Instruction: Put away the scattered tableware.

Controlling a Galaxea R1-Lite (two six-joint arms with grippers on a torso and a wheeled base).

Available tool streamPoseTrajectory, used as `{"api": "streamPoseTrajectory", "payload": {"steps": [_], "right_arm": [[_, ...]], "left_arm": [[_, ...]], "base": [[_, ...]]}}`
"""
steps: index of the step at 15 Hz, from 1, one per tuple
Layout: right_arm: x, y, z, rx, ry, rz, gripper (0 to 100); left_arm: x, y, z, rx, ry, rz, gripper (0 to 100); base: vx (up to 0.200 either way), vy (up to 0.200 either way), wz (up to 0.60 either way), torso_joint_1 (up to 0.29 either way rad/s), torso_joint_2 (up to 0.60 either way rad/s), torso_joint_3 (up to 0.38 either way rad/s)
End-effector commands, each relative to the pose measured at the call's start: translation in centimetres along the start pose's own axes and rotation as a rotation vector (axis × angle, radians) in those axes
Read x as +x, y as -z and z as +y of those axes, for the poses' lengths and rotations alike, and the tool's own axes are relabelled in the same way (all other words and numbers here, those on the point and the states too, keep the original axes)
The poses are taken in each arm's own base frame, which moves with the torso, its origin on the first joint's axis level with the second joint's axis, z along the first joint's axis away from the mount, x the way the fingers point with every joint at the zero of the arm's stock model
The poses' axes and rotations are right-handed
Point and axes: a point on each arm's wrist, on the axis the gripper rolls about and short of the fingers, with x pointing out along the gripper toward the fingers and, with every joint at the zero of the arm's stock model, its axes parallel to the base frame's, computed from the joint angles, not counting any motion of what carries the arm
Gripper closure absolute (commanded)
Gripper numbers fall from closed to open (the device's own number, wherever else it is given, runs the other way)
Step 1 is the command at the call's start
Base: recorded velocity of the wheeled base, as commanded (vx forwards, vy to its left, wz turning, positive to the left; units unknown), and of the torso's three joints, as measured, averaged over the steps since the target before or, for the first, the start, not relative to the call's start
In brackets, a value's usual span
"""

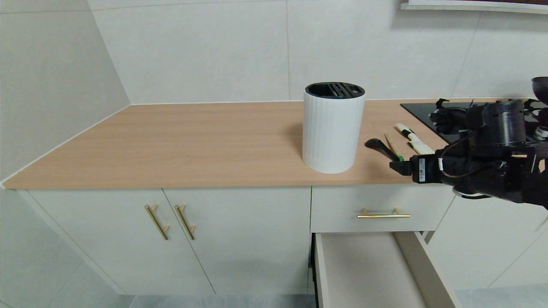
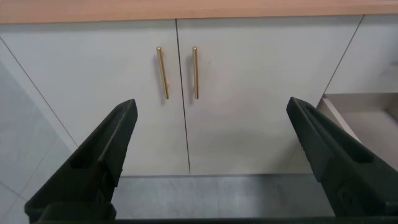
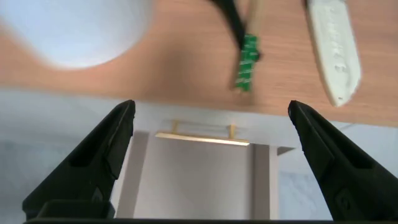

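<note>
On the wooden counter (image 1: 192,141) stands a white ribbed utensil holder (image 1: 333,128) with a black slotted top. To its right lie a black-handled spoon (image 1: 379,147), chopsticks with green ends (image 1: 394,149) and a white knife (image 1: 413,139). My right gripper (image 1: 398,167) hovers at the counter's front edge just in front of these, open and holding nothing. In the right wrist view the green chopstick ends (image 3: 247,62), the white knife (image 3: 336,56) and the holder (image 3: 81,31) lie beyond the open right gripper (image 3: 208,165). My left gripper (image 2: 208,168) is open, low before the cabinet doors.
A drawer (image 1: 368,269) stands pulled open below the closed drawer with the gold handle (image 1: 383,215). Two cabinet doors with gold handles (image 2: 178,71) are shut. A black cooktop (image 1: 428,115) sits at the counter's right end. The counter's left half is bare wood.
</note>
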Motion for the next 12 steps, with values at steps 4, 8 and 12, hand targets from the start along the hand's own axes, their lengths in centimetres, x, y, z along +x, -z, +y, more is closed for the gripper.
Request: {"api": "streamPoseTrajectory", "payload": {"steps": [4,8,12], "right_arm": [[3.9,0.6,0.5,0.072,0.113,0.000,0],[6.0,1.4,0.3,0.081,0.161,-0.024,0],[6.9,1.6,-0.2,0.087,0.178,-0.018,0]], "left_arm": [[0.0,0.0,0.0,0.000,0.000,0.000,0],[0.0,0.0,0.0,0.000,0.000,0.001,0],[0.0,0.0,0.0,0.000,0.000,0.000,0]], "base": [[0.000,0.000,0.00,0.000,0.00,0.000],[0.000,0.000,0.00,0.000,0.00,0.000],[0.000,0.000,0.00,0.000,0.00,0.000]]}}
